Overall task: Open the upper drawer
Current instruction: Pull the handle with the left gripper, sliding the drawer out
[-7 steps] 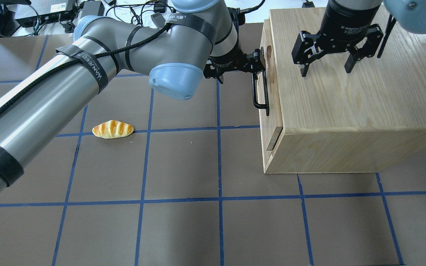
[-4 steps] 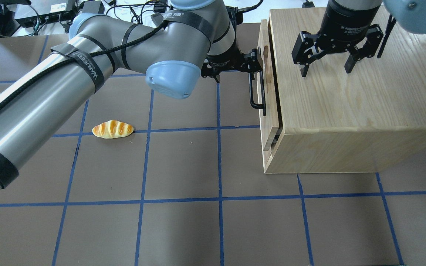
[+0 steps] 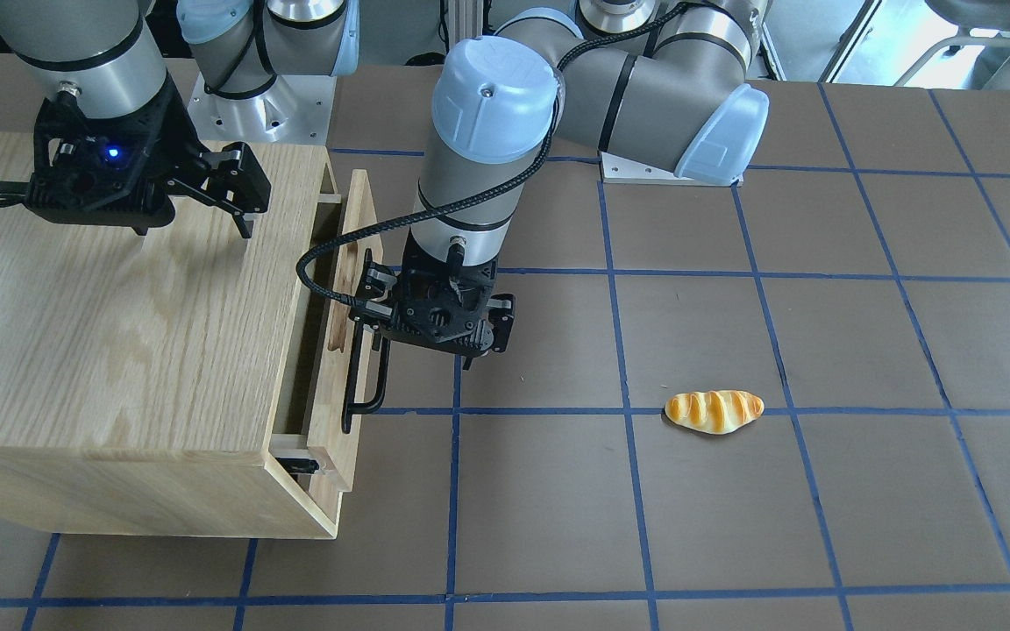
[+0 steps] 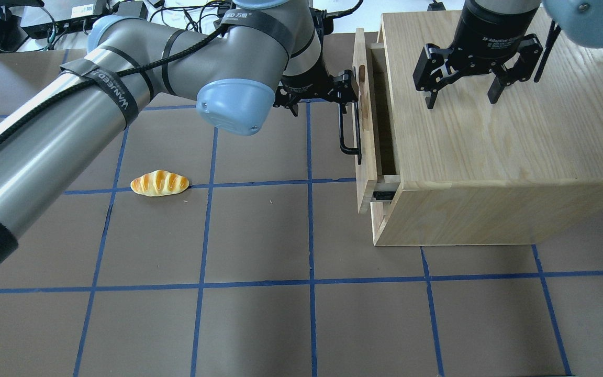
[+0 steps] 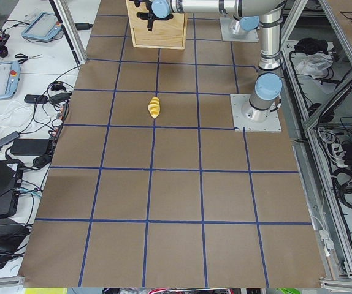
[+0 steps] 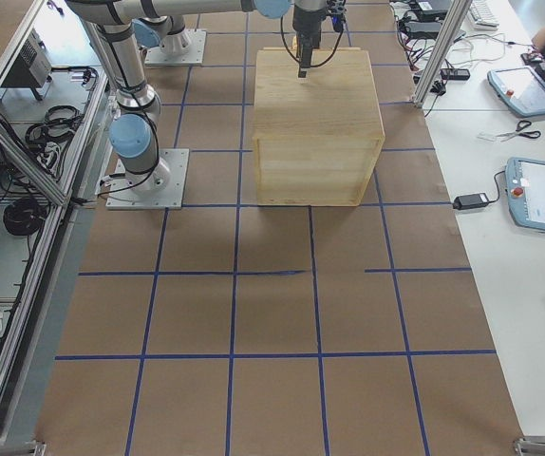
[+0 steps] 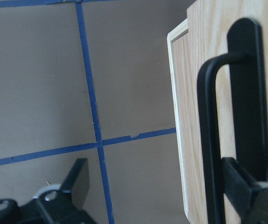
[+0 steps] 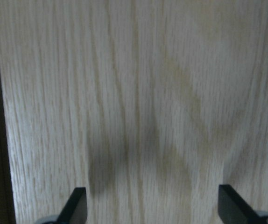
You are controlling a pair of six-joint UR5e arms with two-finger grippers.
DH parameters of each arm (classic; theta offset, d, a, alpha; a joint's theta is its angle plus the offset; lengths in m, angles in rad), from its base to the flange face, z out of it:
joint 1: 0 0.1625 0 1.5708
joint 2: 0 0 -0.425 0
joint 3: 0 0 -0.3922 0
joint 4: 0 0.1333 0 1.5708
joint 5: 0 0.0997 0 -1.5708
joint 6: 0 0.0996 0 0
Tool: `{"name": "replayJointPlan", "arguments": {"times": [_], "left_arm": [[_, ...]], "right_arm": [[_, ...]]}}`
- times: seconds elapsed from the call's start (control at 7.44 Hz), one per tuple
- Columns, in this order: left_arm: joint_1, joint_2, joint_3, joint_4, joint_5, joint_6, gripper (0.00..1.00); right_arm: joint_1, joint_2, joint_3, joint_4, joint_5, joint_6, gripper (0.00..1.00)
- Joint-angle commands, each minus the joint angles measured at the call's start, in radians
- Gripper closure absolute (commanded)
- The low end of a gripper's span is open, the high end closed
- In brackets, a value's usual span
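The upper drawer (image 4: 363, 131) is a light-wood panel with a black bar handle (image 4: 344, 131) and stands partly pulled out of the cabinet (image 4: 490, 157), with a dark gap behind its front. In the front-facing view the drawer (image 3: 349, 263) juts toward the left arm. My left gripper (image 4: 316, 97) is open, pointing down, with one finger (image 7: 239, 186) hooked behind the handle (image 7: 208, 140) and the other out over the table. My right gripper (image 4: 462, 99) is open and empty, low over the cabinet top (image 8: 152, 93).
A toy bread roll (image 4: 159, 183) lies on the brown mat to the left of the cabinet, but to its right in the front-facing view (image 3: 714, 411). A metal slide rail (image 4: 382, 196) shows at the drawer's near corner. Blue tape lines grid the mat.
The left gripper has moved left with its finger behind the handle, and the drawer has slid out with it; the gap behind the drawer front has widened. The right gripper has not moved.
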Motion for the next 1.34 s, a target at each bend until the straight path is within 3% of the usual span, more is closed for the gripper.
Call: {"name": "replayJointPlan", "arguments": {"times": [0.0, 1.21], "left_arm": [[0.03, 0.004, 0.0, -0.015, 0.001, 0.021, 0.0], [0.084, 0.03, 0.005, -0.075, -0.002, 0.096, 0.0]], "right_arm": [[0.0, 0.0, 0.0, 0.0, 0.0, 0.0, 0.0], [0.0, 0.0, 0.0, 0.0, 0.0, 0.0, 0.0]]}}
